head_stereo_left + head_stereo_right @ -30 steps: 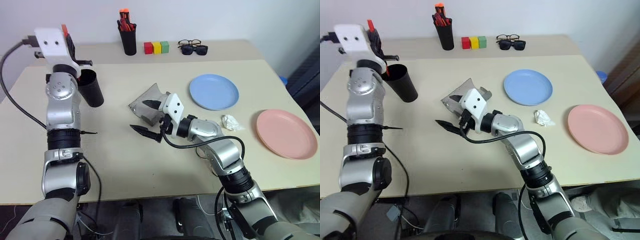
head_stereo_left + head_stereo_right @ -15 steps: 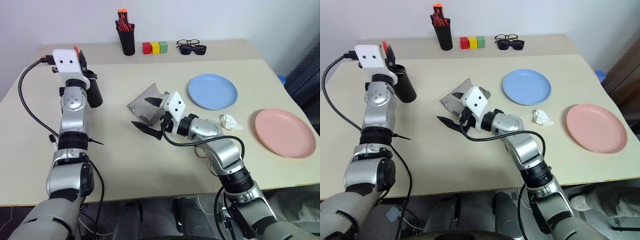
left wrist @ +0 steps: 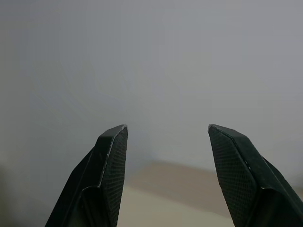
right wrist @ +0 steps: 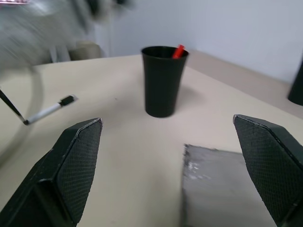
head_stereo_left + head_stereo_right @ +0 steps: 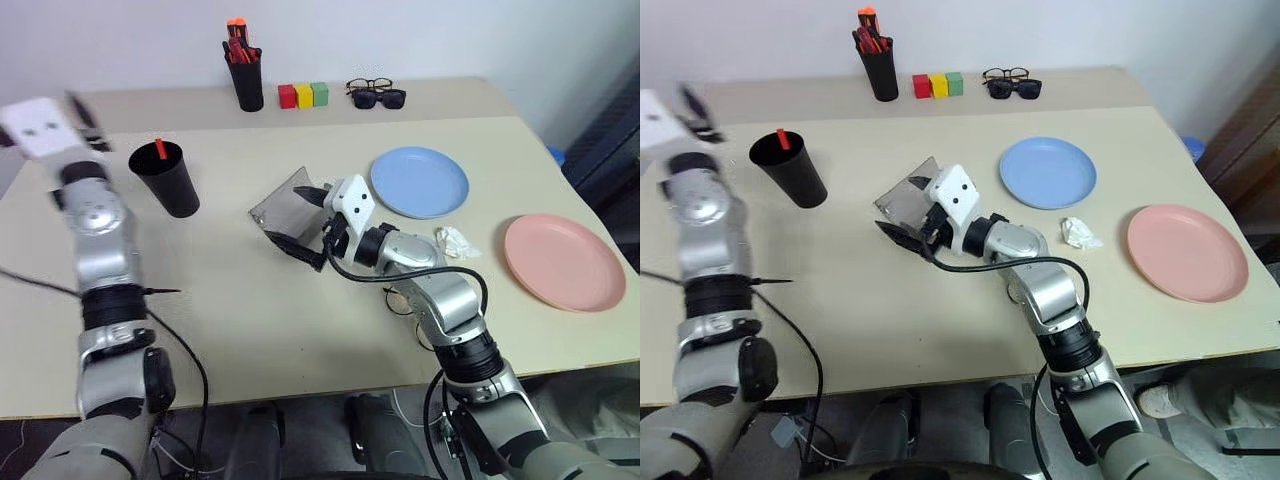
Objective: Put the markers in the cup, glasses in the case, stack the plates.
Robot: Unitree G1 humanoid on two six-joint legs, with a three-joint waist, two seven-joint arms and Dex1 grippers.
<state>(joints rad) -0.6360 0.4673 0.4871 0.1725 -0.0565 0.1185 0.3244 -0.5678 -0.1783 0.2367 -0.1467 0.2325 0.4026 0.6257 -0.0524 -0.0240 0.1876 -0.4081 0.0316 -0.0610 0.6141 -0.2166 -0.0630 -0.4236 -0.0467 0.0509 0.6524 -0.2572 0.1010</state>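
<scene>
Right gripper [image 5: 299, 218]: fingers spread wide, empty, either side of the open grey case [image 5: 285, 206] — likely steadying it for the glasses [image 5: 403, 302], which lay partly hidden under that forearm
Left gripper [image 3: 163, 142]: parted, empty, away from cup [image 5: 166, 178]; one marker [image 5: 159, 148] stood inside
Plates [image 5: 419, 182]: two, unstacked

The left arm is reaching up along the left edge of the left eye view, silver forearm upright, white wrist block at the upper left corner. Its two-fingered black left gripper [image 3: 167, 177] is pointing up and away with the fingers [image 3: 112, 163] standing apart, nothing between them. The right arm is bending in from lower right toward the centre, forearm level. Its two-fingered black right gripper [image 5: 300, 222] is pointing left, fingers spread wide and empty.
</scene>
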